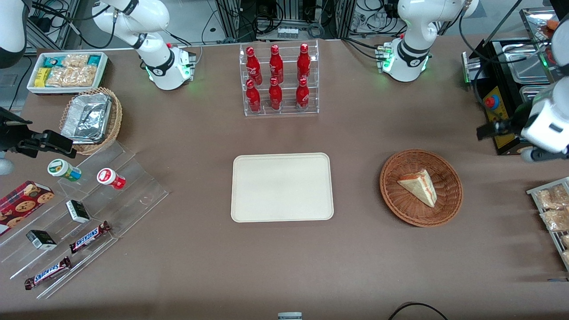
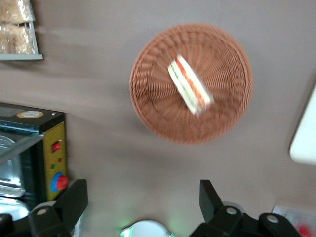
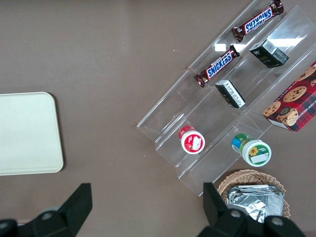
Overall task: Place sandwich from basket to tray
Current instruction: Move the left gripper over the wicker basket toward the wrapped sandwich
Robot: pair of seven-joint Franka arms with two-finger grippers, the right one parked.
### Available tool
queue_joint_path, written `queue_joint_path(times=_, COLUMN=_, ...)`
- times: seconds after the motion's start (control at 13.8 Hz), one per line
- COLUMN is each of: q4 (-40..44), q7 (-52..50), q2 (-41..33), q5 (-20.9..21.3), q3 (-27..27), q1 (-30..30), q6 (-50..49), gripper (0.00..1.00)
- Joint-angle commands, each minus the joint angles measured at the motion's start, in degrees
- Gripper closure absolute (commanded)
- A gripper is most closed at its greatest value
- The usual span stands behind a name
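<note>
Sitting mid-table is the big cream tray (image 1: pixel 282 187), bare, and the round basket (image 1: pixel 450 205) is resting beside it toward the working arm's end. The gripper (image 2: pixel 143 207) is hanging up high near that end of the table, fingers spread wide, holding nothing. The sandwich (image 1: pixel 418 186) is standing on edge in the basket, well apart from the gripper, below it and nearer the front camera. Its long edge is running diagonally across the weave, so I'm guessing the wrist needs turning to pinch across it.
</note>
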Motion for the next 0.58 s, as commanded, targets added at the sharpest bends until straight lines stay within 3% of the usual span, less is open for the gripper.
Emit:
queue_joint_path(times=0.0, q4=-5.48, q7=-10.48, q2=-0.56, q5=0.84, q3=0.01, q1=-0.19, q6=6.67, gripper=0.00)
queue_joint_path(times=0.51, q4=-12.78, q7=-25.17, q2=2.43, q5=0.40, q3=0.01, q1=-0.54, q6=18.71, gripper=0.00)
